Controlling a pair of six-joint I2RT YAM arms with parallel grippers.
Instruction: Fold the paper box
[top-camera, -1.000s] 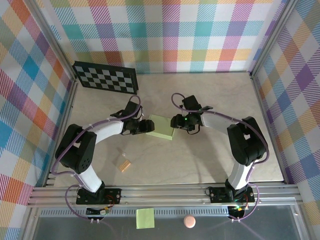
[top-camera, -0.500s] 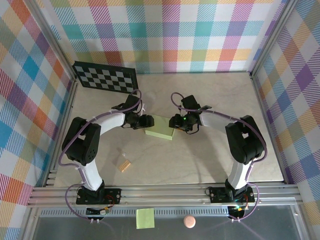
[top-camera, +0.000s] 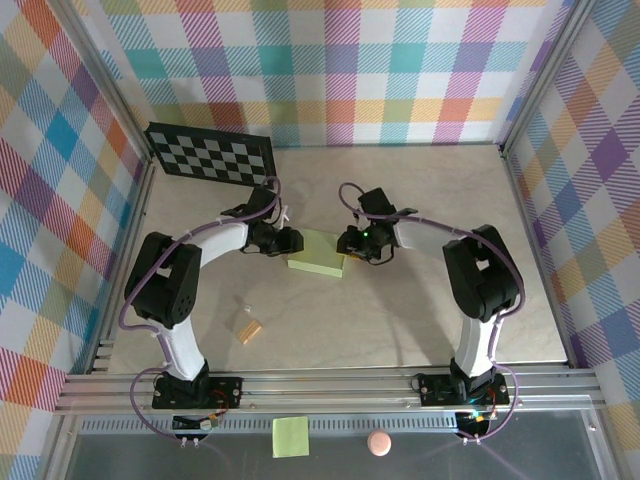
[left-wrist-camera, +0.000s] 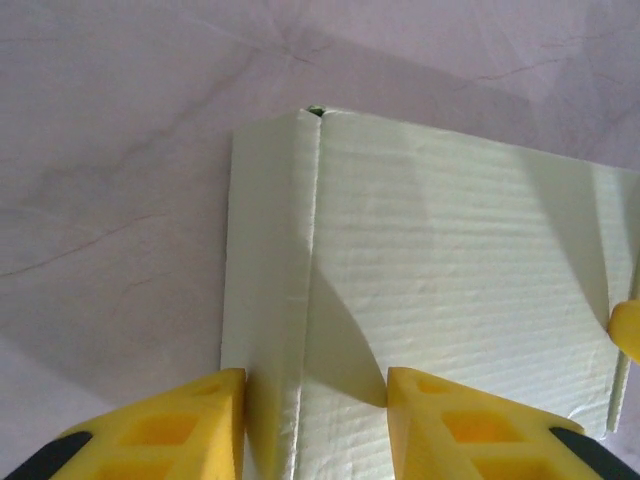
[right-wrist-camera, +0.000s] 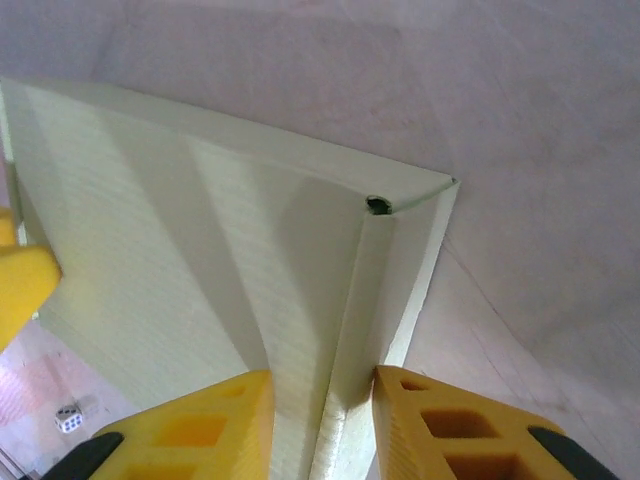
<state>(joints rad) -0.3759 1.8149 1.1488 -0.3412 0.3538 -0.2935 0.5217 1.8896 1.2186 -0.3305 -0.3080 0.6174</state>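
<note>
Paper box (top-camera: 318, 252): laid closed, lid up, long axis left-right between grippers. One side wall is straddled by left gripper (left-wrist-camera: 315, 395), fingers parted; opposite wall by right gripper (right-wrist-camera: 322, 390), clamping undeterminable.

End effector (right-wrist-camera: 320, 405) astride paper box (right-wrist-camera: 200, 230)

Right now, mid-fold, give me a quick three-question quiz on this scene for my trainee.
1. True or false: the left gripper and right gripper are at opposite ends of the paper box.
2. Each gripper's jaws stand astride: A) a folded side edge of the box, B) the checkerboard, C) the sticky note.
3. Name the small loose thing on the table near the left arm.
Key: 1 true; 2 A; 3 the tan block.
</note>
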